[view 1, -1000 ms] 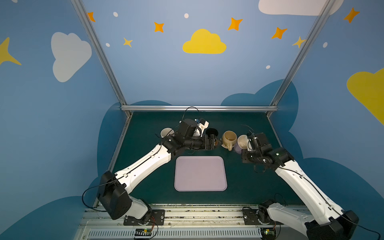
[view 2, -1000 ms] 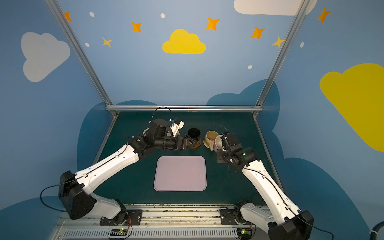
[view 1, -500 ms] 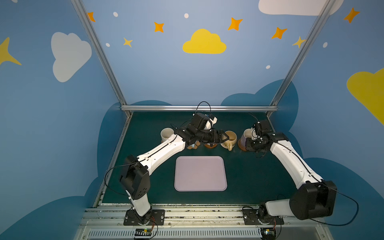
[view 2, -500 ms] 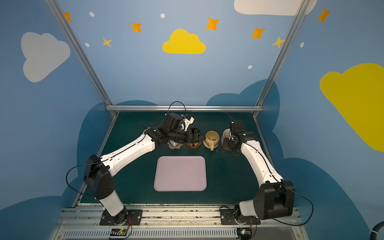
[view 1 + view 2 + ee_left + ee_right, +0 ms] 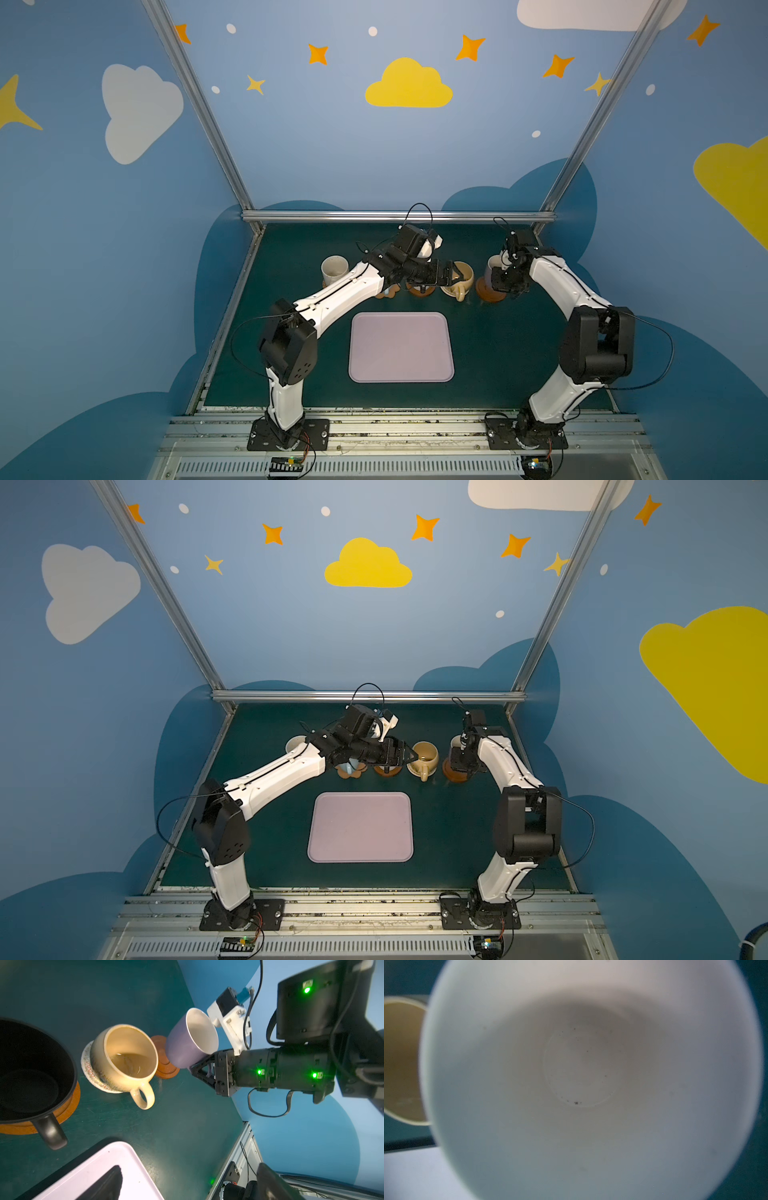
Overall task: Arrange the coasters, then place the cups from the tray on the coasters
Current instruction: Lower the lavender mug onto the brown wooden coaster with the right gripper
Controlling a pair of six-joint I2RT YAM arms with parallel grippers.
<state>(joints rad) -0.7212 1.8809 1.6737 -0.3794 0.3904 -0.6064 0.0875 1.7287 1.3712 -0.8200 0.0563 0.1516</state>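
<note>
My right gripper (image 5: 199, 1068) is shut on the handle of the lilac cup (image 5: 191, 1036), which leans with its base on a brown wooden coaster (image 5: 164, 1064). Its white inside (image 5: 581, 1074) fills the right wrist view. Beside it the mustard yellow cup (image 5: 459, 278) stands on a pale woven coaster (image 5: 87, 1068). The black cup (image 5: 31, 1070) sits on another brown coaster (image 5: 68, 1109). My left gripper (image 5: 453, 272) hangs open and empty above the black cup, tips by the yellow cup. The tray (image 5: 401, 347) holds nothing.
The cream cup (image 5: 334, 268) stands at the left end of the row. A light blue cup (image 5: 351, 766) shows partly under my left arm. The back rail (image 5: 395, 216) runs close behind the cups, and the side wall is near the lilac cup.
My left gripper has moved right along the row, from the black cup toward the yellow cup. My right gripper has carried the lilac cup back and down to the right-hand coaster.
</note>
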